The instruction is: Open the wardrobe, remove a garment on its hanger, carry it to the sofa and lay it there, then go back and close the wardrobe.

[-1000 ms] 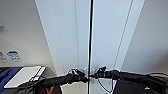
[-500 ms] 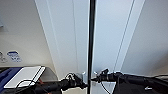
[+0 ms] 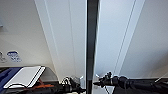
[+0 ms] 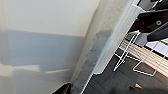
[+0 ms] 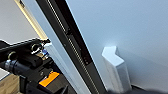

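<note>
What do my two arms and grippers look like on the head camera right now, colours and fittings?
Both are black. The left gripper sits on a bulky black wrist with pale metallic parts. The right gripper ends a row of rounded black joint housings, with a thin dark cable running beside the arm.

The wardrobe [image 3: 75, 37] stands straight ahead — left gripper [image 3: 75, 86] and right gripper [image 3: 98, 82] flank its door gap.
</note>
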`<state>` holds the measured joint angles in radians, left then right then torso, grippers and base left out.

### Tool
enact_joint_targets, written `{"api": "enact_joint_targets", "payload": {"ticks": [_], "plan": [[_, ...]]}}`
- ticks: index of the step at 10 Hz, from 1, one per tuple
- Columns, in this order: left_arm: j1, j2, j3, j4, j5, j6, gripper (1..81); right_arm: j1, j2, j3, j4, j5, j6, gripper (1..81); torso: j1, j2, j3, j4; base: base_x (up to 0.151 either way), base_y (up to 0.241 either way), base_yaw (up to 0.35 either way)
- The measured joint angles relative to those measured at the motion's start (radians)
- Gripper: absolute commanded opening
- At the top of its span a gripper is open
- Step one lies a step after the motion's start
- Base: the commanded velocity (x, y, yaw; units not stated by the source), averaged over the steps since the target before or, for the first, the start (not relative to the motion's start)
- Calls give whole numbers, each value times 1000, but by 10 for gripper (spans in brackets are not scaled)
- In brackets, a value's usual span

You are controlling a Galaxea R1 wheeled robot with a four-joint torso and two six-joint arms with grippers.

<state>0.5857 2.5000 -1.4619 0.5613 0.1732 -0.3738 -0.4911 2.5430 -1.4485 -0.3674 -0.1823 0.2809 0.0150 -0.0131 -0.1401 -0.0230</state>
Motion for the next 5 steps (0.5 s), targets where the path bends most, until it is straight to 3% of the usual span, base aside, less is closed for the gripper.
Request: {"api": "enact_joint_targets", "payload": {"ticks": [5], "plan": [[67,-186,185,3,-40,1,811,-68,-150,153,-2,64,-3,811,0,0,0,0,0,0,0]]}}
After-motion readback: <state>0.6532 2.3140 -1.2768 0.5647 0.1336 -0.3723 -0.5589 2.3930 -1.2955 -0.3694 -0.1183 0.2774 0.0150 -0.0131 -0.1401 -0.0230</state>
